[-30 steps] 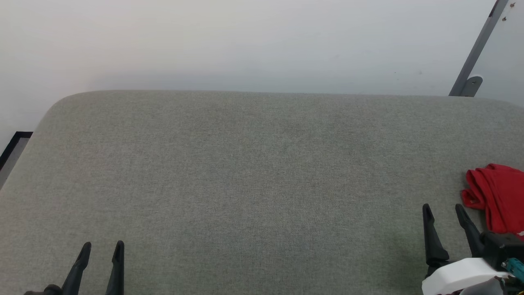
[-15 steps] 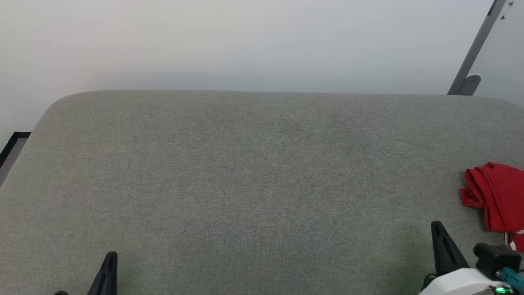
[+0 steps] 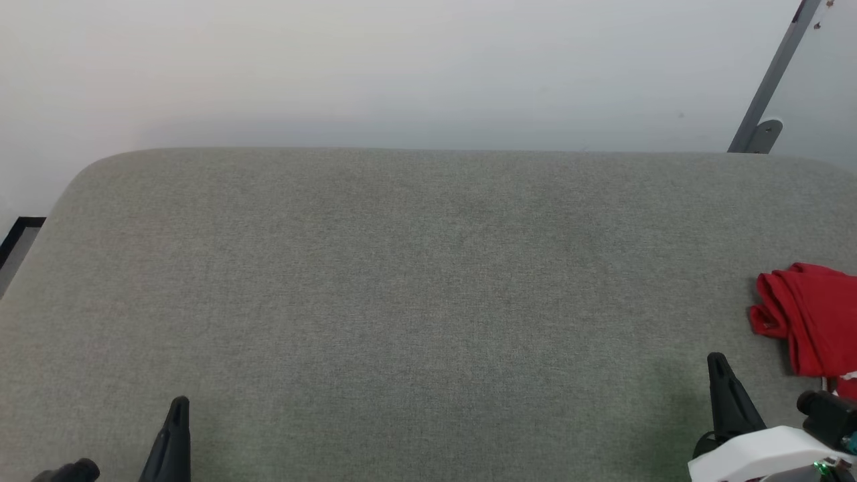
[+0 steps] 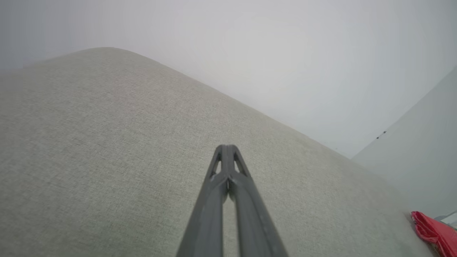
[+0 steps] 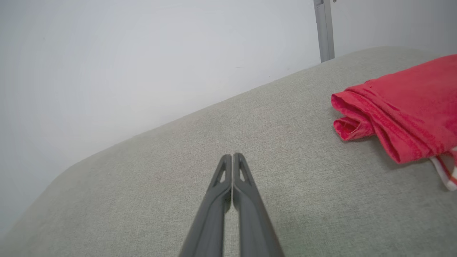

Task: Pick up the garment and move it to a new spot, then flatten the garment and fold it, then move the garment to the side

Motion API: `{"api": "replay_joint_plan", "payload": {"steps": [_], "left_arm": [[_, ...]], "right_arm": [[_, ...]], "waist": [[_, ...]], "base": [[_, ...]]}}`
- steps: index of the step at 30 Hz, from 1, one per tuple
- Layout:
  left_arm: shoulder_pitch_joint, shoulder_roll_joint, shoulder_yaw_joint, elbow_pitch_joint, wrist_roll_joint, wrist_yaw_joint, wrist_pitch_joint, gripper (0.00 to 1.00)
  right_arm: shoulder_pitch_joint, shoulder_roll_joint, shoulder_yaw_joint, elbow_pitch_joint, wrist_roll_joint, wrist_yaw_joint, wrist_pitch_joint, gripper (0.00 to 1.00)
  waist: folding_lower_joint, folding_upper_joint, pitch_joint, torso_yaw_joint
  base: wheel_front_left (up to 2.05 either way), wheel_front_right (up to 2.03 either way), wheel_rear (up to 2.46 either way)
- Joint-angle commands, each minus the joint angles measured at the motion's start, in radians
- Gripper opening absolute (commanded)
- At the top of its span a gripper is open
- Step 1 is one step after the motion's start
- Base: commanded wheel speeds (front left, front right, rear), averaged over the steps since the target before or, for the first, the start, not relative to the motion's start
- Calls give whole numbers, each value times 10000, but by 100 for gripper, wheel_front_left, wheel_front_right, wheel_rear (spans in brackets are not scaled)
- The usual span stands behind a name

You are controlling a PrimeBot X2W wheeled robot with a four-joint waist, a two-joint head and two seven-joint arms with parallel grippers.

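Note:
The garment [image 3: 813,314] lies bunched in red folds at the far right of the grey surface, cut off by the frame edge. The right wrist view shows the garment [image 5: 403,107] close up, with a bit of red-and-white striped trim at its lower edge. The left wrist view catches the garment [image 4: 433,232] at the lower right corner. My right gripper [image 3: 718,365] is shut with nothing in it, a short way left of the garment and apart from it; its tips [image 5: 232,157] meet. My left gripper [image 3: 179,406] is shut and empty at the lower left, tips together [image 4: 226,148].
A wide grey fabric-covered surface [image 3: 415,288] with rounded far corners stretches across the view. A pale wall [image 3: 402,67] stands behind it. A slanted grey metal post [image 3: 770,80] rises at the back right. A dark strip of floor edging [image 3: 17,237] shows at the far left.
Both grippers have shut from open. The right gripper has dropped lower in the head view. The head view has shifted slightly.

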Motion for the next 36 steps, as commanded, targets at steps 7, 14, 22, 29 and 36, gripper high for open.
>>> {"api": "replay_joint_plan", "payload": {"steps": [7,14,22,29,36], "left_arm": [[-556,-77,145,80,-1126,6,296,0],[-833,-210,208,222,-2006,6,553,0],[-1114,-363,281,364,-2952,7,830,0],[-1370,-499,353,506,-3783,9,1090,0],[-1581,-623,419,628,-4472,10,1306,0]], "right_arm": [[-412,-50,33,-78,1348,-5,232,0],[-547,-51,52,-32,2423,-7,419,0],[-687,-52,70,15,3554,-8,614,0],[-799,-53,83,58,4588,-10,798,0],[-915,-54,95,97,5435,-11,943,0]], "waist": [[0,-1,11,-45],[0,-1,22,-90],[0,-1,35,-142],[0,-1,48,-193],[0,-1,59,-238]], "base": [[0,0,0],[0,0,0],[0,0,0],[0,0,0],[0,0,0]]}}
